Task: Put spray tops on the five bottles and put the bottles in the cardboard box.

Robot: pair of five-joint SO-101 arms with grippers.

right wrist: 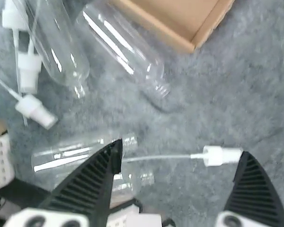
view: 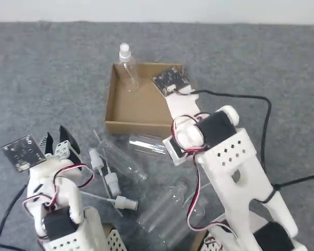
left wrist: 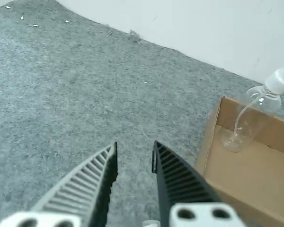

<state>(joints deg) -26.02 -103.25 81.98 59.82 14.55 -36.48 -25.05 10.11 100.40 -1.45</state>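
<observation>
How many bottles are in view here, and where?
5. One capped bottle stands in the box; two bottles lie just before it; two more beside the right arm's base. The arm could hide others.

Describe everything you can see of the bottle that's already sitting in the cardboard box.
The bottle looks like clear, see-through plastic, slim and round. A white spray top is fitted on its neck, and a thin dip tube runs down inside it. It stands tilted in the cardboard box, with its base on the box floor near the far wall and its neck and top leaning out over the rim. It looks empty, and nothing but the box touches it.
</observation>
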